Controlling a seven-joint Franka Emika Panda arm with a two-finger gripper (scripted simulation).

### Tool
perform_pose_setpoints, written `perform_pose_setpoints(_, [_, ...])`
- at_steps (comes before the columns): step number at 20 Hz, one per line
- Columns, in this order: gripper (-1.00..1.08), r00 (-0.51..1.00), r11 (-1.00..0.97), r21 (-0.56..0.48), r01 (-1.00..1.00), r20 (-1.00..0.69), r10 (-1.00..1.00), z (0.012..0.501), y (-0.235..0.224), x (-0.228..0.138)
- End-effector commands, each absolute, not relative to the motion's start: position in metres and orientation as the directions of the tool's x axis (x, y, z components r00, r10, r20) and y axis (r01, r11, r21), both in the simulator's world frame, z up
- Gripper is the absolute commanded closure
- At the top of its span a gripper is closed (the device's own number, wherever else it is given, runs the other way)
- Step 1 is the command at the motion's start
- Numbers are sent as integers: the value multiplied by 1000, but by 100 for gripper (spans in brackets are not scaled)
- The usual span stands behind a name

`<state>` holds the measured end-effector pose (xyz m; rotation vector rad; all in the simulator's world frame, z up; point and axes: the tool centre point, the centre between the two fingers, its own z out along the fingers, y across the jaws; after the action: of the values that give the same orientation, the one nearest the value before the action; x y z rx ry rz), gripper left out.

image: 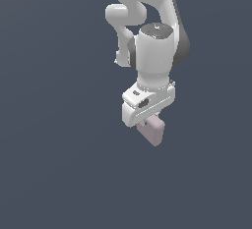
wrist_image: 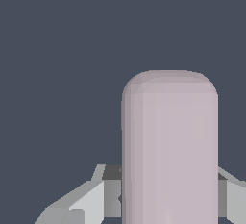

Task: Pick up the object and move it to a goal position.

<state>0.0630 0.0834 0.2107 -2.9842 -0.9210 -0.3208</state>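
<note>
Between end effector (image: 146, 121) fingers, block (image: 152, 130)

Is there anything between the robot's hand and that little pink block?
Nothing: the block sits right in the hand, sticking out below it in the exterior view. The wrist view shows its fingers flanking it.

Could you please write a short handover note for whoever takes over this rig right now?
Claw: shut on the block, which sticks out below the white hand; in the wrist view the block fills the space between the fingers.
Done: the block is picked up and appears to be held off any surface.
Left: carry it to the goal position; no goal marker shows in either view, so confirm the target before moving.
</note>
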Motion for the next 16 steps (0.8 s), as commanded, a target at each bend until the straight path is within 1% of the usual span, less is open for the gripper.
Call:
perform_pose_setpoints(1, [108, 759, -799, 88, 595, 266, 595, 259, 103, 80])
perform_pose_setpoints(5, [108, 658, -745, 146, 651, 380, 650, 344, 137, 98])
perform_pose_setpoints(9, [108, 557, -697, 201, 689, 468, 686, 420, 165, 101])
perform_pose_setpoints(12, [108, 492, -668, 236, 706, 515, 702, 464, 180, 98])
perform_pose_setpoints(16, [108, 429, -642, 269, 719, 554, 713, 505, 193, 92])
